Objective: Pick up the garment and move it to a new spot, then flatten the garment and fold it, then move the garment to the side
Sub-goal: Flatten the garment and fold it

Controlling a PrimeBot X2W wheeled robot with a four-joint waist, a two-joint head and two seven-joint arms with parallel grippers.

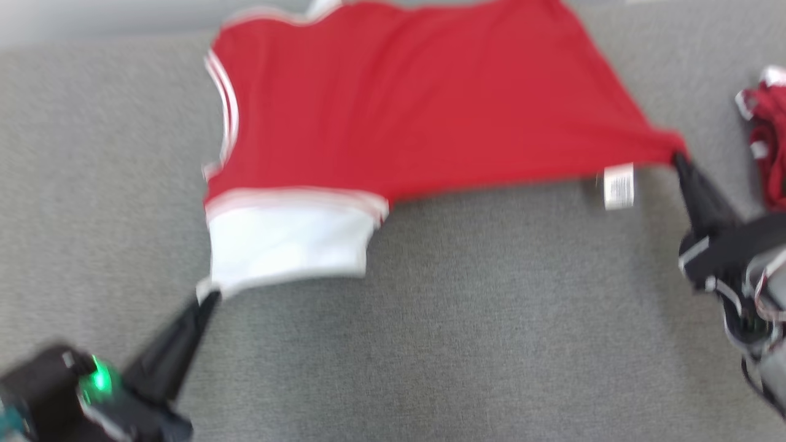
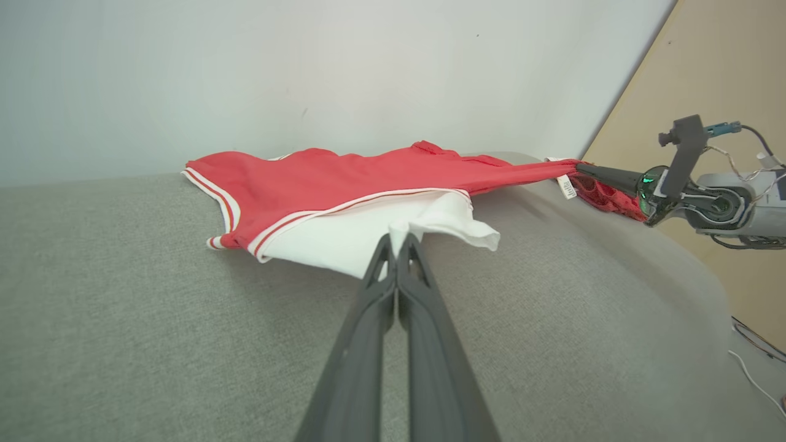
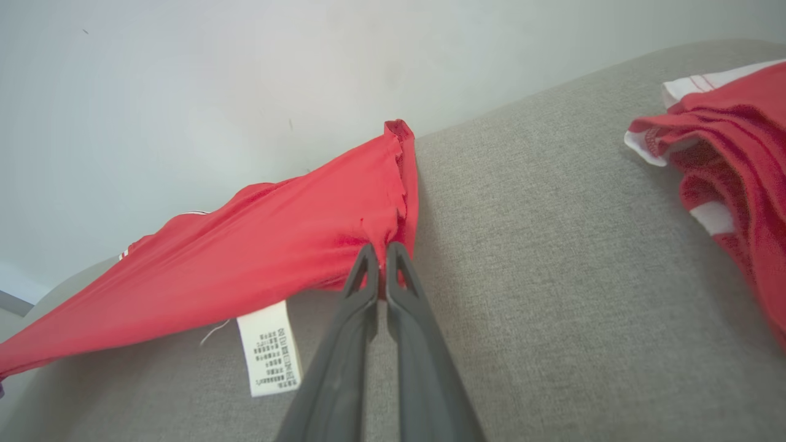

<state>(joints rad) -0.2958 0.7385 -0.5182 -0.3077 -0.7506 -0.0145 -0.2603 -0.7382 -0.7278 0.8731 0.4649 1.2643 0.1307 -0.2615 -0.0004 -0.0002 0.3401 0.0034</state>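
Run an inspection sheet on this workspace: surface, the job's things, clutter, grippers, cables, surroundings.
Surface: grey fabric cushion.
Job's things: red garment stretched between the grippers, white sleeve at its left, care label showing.
Clutter: second red garment bunched at the right.
Grippers: left gripper shut on the sleeve's corner; right gripper shut on the red hem corner.
Cables: white cable on the floor.
Surroundings: pale wall behind.

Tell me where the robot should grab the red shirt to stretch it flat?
Its near corners, from the near edge: left pincer on the white sleeve, right pincer on the hem corner by the label. The shirt spreads out between those two points.
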